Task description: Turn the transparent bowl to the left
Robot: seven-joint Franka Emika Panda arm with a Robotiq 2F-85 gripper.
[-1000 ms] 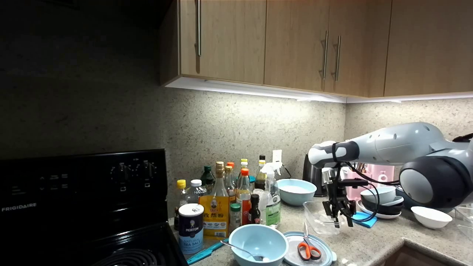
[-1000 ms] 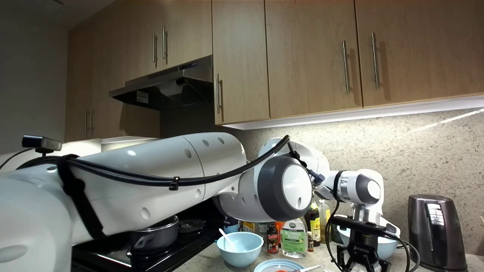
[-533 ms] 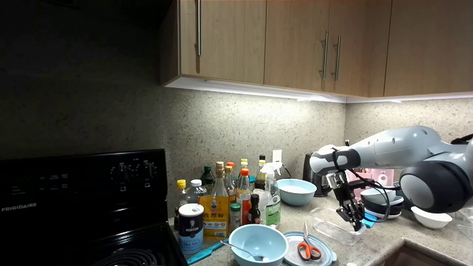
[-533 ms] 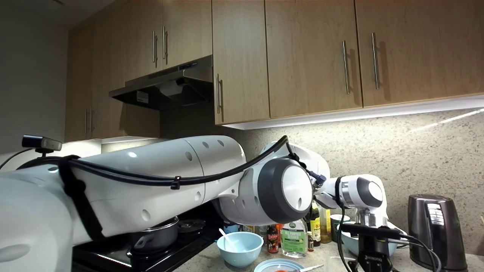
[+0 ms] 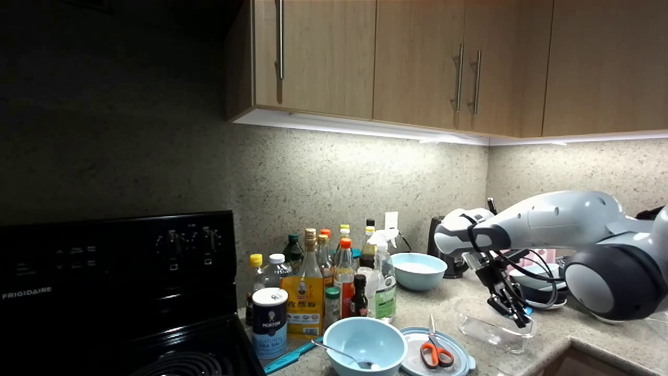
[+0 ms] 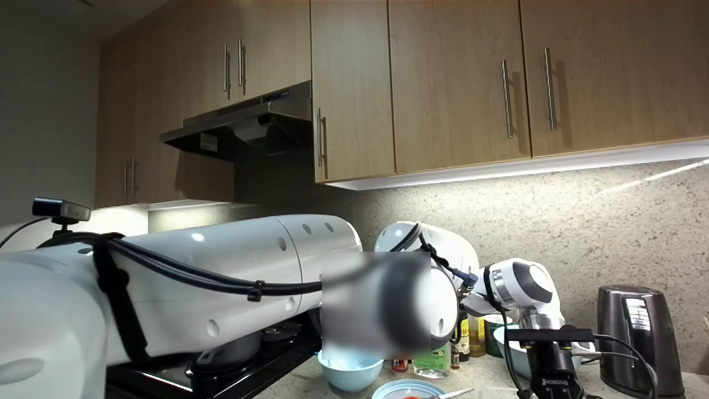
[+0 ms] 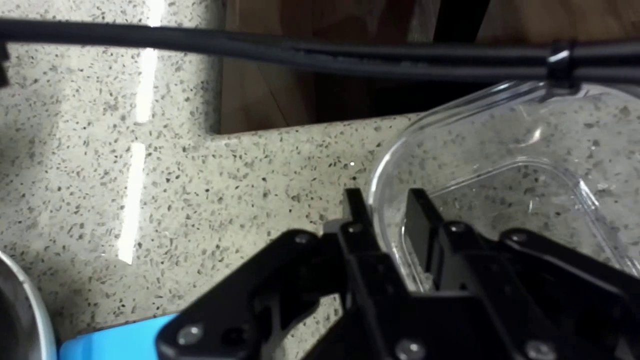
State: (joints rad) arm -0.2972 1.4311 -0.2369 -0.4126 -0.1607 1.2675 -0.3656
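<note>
Wrist view: gripper (image 7: 385, 197) over the transparent bowl (image 7: 515, 192), jaws slightly apart, the bowl's rim running between them, one jaw inside, one outside. Gap visible at the inner jaw; contact on the outer side, cannot tell. Bowl is clear, rounded at its corners, set on the speckled counter (image 7: 280, 180); flat or tilted, cannot tell.

Landmark: blue-edged lid (image 5: 412, 345), in an exterior view. Transparent bowl lies near it, to its right, with the gripper slanting down from above. Scissors (image 5: 432, 344), orange-handled, rest on the lid. Pale blue bowl (image 5: 381, 337) just left of the lid, spoon (image 5: 363, 364) leaning in it. Salt canister (image 5: 270, 326) farther left of the lid. Spray bottle (image 5: 385, 297) behind the lid and to its left; large blue bowl (image 5: 418, 281) farther behind it. Dark kettle (image 6: 623, 338), visible in both exterior views, stands well apart from the lid.
</note>
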